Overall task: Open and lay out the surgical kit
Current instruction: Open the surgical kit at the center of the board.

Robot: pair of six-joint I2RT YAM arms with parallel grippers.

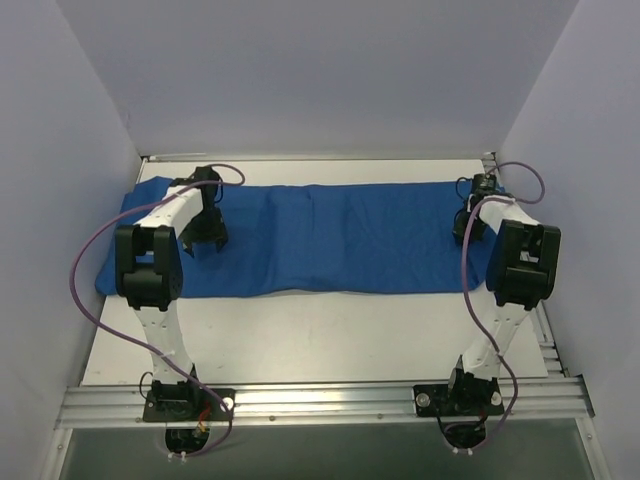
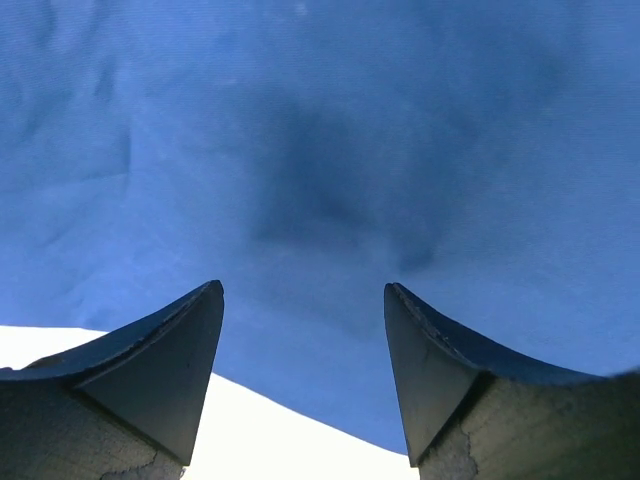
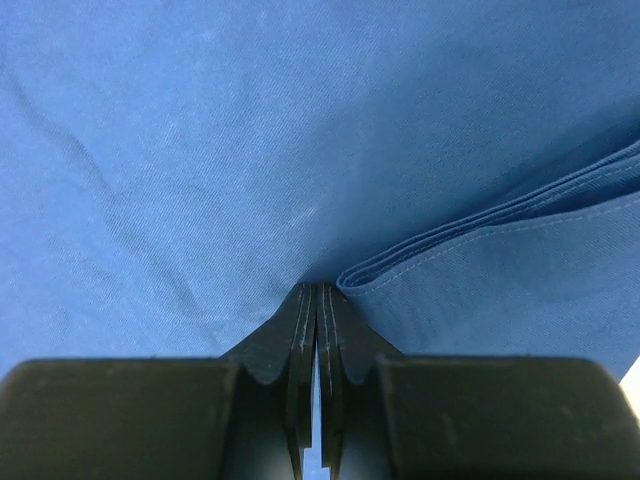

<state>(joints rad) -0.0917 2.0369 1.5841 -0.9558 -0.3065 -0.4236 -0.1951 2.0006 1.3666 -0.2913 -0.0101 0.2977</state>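
**Right hand [image 3: 318, 292] clenched at the blue cloth [image 1: 340, 240], left hand [image 2: 302, 290] released**

The right hand's fingers are pressed together, their tips against the cloth just beside a folded edge. I cannot tell whether any fabric is caught between them. The left hand's fingers stand wide apart over the cloth and hold nothing. The cloth lies in a long strip across the far part of the surface [image 1: 320, 335].

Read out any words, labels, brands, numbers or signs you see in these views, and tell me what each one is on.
None: no text, label or number shows on the cloth, the table, the left hand or the right hand.
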